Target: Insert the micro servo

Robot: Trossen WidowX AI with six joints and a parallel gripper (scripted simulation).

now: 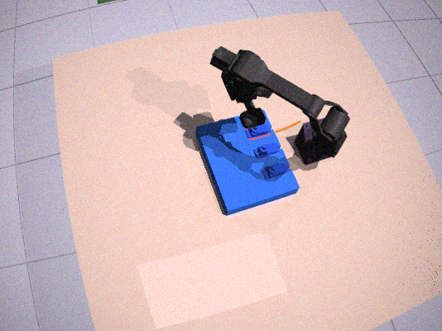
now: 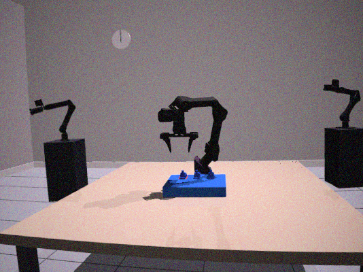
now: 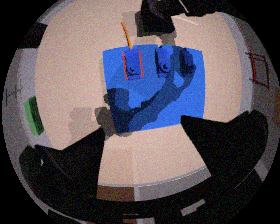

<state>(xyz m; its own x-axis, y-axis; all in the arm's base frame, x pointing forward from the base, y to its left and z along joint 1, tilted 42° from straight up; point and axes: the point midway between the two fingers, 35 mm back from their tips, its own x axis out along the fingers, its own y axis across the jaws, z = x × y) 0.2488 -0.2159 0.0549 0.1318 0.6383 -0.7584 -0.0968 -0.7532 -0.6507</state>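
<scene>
Exterior view shows you the black tool (image 2: 179, 151) (image 3: 143, 126) hanging well above the blue deck (image 1: 244, 192) (image 2: 200, 192) (image 3: 192, 102), with its two fingers pointing down and standing wide apart, and nothing is between them. The deck lies on the counter (image 1: 116, 208) (image 2: 119, 222) (image 3: 67, 65), in front of the foot of your arm (image 1: 290, 90) (image 2: 216, 127). In the wrist view you can see the micro servo (image 1: 259, 131) (image 2: 183, 175) (image 3: 132, 63) inside the red outline (image 1: 260, 136) (image 2: 183, 178) (image 3: 141, 64) that marks its pocket, and the tool does not touch it. Its orange cable (image 1: 288, 127) (image 3: 126, 35) goes out past the edge of the deck, on the side of the arm's base (image 1: 304, 152), and ends over the counter. The shaft seems to point up, but whether both ears are lying fully flat, you cannot tell from these views; the details are too small. Also it is not possible to tell if the cable is properly down in the side notch. Beside the servo, two other servos of similar shape, the middle one (image 1: 266, 150) (image 2: 197, 175) (image 3: 163, 62) and the far one (image 1: 276, 170) (image 2: 211, 175) (image 3: 187, 61), stand in the same row on the deck.
</scene>
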